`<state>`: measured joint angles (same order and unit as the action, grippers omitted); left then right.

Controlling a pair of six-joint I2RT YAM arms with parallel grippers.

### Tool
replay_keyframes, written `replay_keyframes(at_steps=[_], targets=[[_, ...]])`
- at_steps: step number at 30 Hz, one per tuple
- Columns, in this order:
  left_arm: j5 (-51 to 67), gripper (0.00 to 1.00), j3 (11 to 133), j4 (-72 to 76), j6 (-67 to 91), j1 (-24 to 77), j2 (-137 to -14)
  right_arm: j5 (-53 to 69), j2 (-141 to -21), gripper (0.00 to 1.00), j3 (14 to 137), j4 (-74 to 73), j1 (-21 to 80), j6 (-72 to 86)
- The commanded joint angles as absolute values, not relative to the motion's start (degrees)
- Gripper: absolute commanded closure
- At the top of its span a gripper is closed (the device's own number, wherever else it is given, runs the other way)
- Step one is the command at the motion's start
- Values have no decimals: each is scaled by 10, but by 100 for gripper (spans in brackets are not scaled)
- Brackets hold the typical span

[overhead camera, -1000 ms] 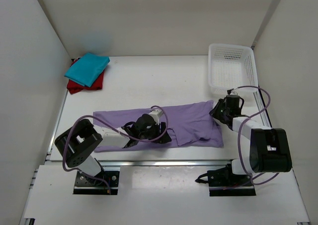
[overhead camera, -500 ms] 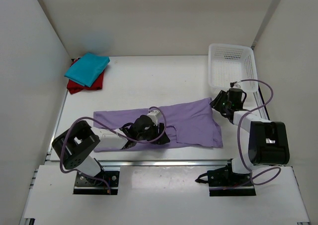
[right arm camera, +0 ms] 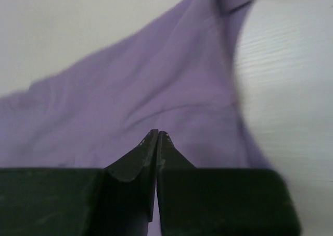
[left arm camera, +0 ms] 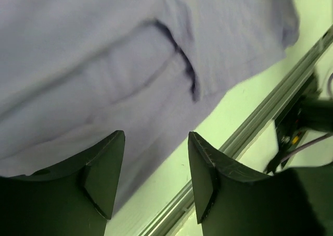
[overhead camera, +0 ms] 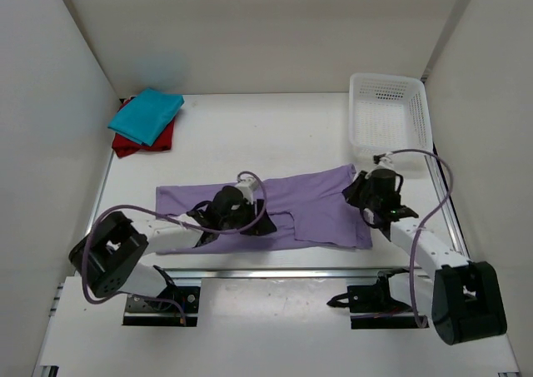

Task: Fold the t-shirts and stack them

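Pale lavender cloth t-shirt [overhead camera: 316, 202] lies flat in a long band across the near half of the white table [overhead camera: 275, 136], just inside the metal rail [overhead camera: 275, 270] at the near edge, with some creases and one dark fold line near its middle. Left gripper [overhead camera: 229, 215] is low over the shirt's middle-left part. In the left wrist view its jaws stand apart with lavender cloth [left arm camera: 104, 48] beneath them and nothing between the fingers [left arm camera: 106, 163]. Right gripper [overhead camera: 362, 200] sits at the shirt's right end. In the right wrist view its fingertips are pressed together over the fabric [right arm camera: 156, 85]; can't tell whether any cloth is pinched. Folded teal-blue cloth t-shirt [overhead camera: 148, 115] lies on top of the deep red cloth t-shirt [overhead camera: 125, 146] in the far-left corner, well apart from both arms. White plastic mesh basket [overhead camera: 390, 79] is in the far-right corner, beyond the right gripper.
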<state>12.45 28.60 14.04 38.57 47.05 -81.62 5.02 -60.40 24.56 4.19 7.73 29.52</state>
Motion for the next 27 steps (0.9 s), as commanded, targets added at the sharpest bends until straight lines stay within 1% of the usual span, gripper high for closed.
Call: replay_keyframes(at_steps=[1,2,3,5,8,9,11,12,13,14,15,16,17,18,19,20,21,22,23,24,25,26,27], targets=[[167,37,287,116,384,383,-759,53,-655,100,264,38,149,296],[184,38,280,108,380,344,-739,61,-688,99,279,45,178,290],[189,37,278,93,381,328,-711,61,-708,100,300,40,196,288],[177,35,267,60,366,282,-662,56,-764,100,327,39,219,287],[168,34,251,16,349,233,-581,83,-882,100,372,65,227,297],[168,34,244,3,352,222,-553,99,-905,100,406,67,224,297],[172,33,236,-19,347,203,-522,104,-1005,100,484,51,225,290],[174,32,239,-37,342,193,-508,107,-1033,100,547,39,226,277],[171,31,237,-46,338,192,-499,111,-1090,100,632,27,226,273],[174,30,235,-50,333,188,-495,121,-1152,100,679,2,225,272],[169,28,239,-60,328,181,-499,140,-1181,100,783,-49,223,259],[177,27,240,-73,323,178,-503,155,-1247,99,914,-74,222,251],[178,25,244,-78,316,168,-504,170,-1310,100,978,-131,222,243],[185,22,248,-85,316,157,-511,174,-1343,100,1122,-191,228,233],[200,21,253,-99,312,147,-514,176,-1404,100,1286,-266,232,217],[198,14,258,-102,309,142,-516,177,-1471,100,1372,-303,236,211],[200,2,264,-109,304,137,-515,173,-1531,100,1558,-365,243,203],[193,1,265,-117,299,137,-512,198,-1513,96,1566,-340,244,206],[191,1,267,-122,298,137,-511,201,-1439,96,1508,-311,244,217],[190,2,265,-123,296,138,-509,200,-1360,96,1408,-270,248,221],[188,2,265,-119,301,135,-508,179,-1325,92,1324,-234,257,216],[183,1,256,-116,299,140,-504,169,-1258,83,1251,-221,265,195],[192,2,250,-113,302,133,-504,136,-1199,73,1217,-201,288,186]])
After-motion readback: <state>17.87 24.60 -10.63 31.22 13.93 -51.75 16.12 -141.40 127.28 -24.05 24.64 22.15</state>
